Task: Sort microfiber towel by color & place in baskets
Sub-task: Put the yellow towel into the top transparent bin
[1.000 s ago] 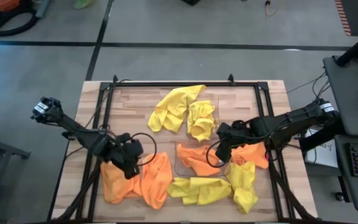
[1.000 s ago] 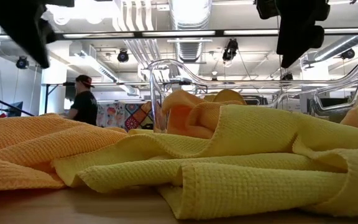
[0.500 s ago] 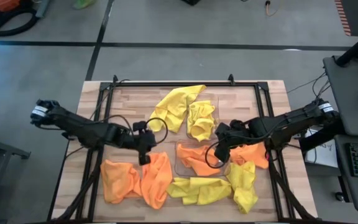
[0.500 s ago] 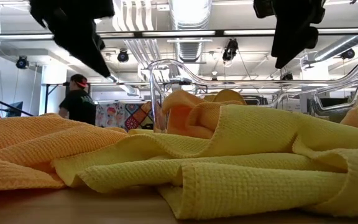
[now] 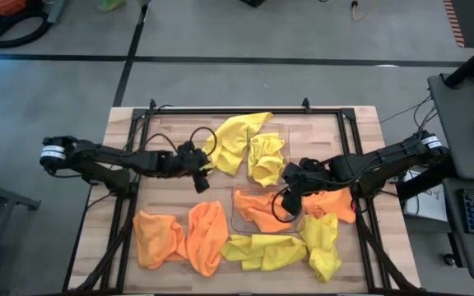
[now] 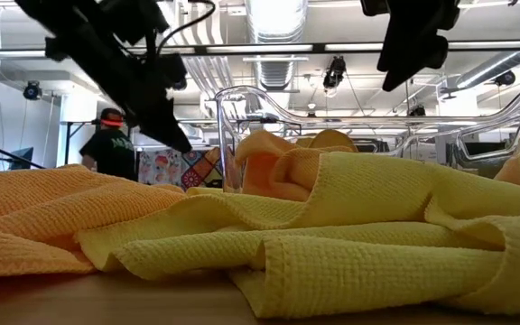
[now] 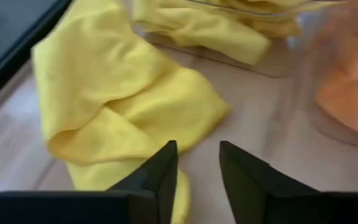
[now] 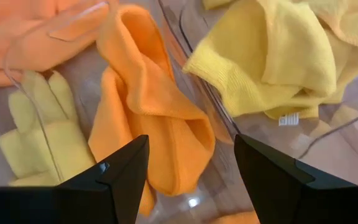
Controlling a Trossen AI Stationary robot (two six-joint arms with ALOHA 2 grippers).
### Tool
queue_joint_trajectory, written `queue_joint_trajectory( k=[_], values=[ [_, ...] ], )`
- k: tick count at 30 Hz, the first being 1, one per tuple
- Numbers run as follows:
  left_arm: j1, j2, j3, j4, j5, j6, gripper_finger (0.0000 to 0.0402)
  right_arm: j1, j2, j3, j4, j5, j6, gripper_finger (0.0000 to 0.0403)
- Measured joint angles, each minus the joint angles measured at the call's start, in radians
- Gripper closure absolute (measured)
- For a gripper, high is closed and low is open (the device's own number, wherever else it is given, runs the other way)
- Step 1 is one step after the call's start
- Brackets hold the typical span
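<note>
Cloth looks soft and limp: left gripper [image 5: 202, 182], fingers slightly parted and empty, hovers beside loose yellow towel [image 5: 225, 144] left of far basket [image 5: 285, 140]; pinch a raised fold; right gripper [image 5: 290, 196] spread empty.

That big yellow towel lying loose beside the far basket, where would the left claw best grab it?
Probably at the bunched lower corner of the yellow towel, the end nearest the left gripper. In the left wrist view the cloth is folded thick there, giving a raised ridge to pinch. Coming straight down from above, on the side away from the far basket, looks safest; the fingers are already open.
</note>
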Motion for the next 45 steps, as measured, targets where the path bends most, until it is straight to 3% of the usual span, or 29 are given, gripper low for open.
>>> queue_joint_trajectory(
  k=[9, 16, 26, 34, 42, 45],
  values=[
    [0.019, 0.008, -0.16, 0.221, 0.034, 0.087, 0.0223, 0.0, 0.0, -0.001, 0.028, 0.04, -0.02, 0.0172],
    [0.024, 0.051, -0.229, 0.32, 0.034, 0.047, 0.0219, 0.0, 0.0, -0.002, 0.044, 0.049, -0.02, 0.0172],
    [0.026, 0.258, -0.189, 0.377, 0.032, 0.024, 0.0222, 0.0, 0.0, -0.003, 0.055, 0.05, -0.018, 0.0172],
    [0.025, 0.35, -0.138, 0.393, -0.027, -0.015, 0.0266, 0.0, 0.0, -0.003, 0.056, 0.05, -0.018, 0.0172],
    [0.029, 0.331, -0.146, 0.365, -0.115, -0.025, 0.0384, 0.0, 0.0, -0.004, 0.062, 0.05, -0.015, 0.0172],
    [0.031, 0.307, -0.153, 0.348, -0.14, -0.029, 0.0393, 0.0, 0.0, -0.007, 0.083, 0.05, -0.016, 0.0172]
  ],
)
